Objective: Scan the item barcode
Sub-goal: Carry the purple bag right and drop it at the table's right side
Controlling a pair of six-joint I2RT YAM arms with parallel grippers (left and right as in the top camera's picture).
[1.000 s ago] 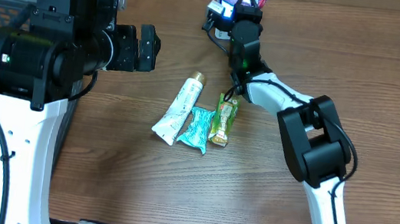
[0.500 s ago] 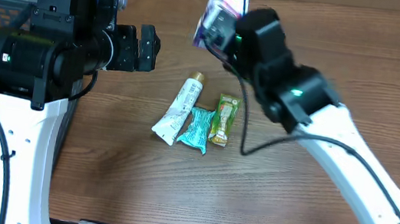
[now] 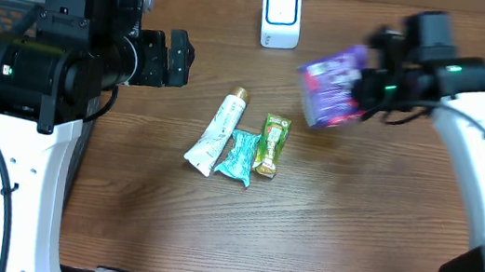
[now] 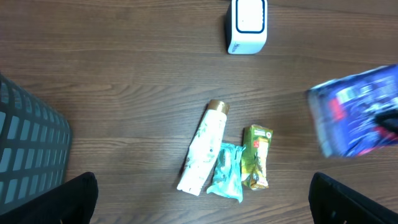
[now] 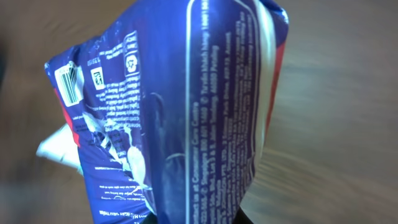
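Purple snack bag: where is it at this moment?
In the overhead view the purple snack bag is on the right side, held in the right arm's fingers, lower right of the white scanner and upper right of the green packet.
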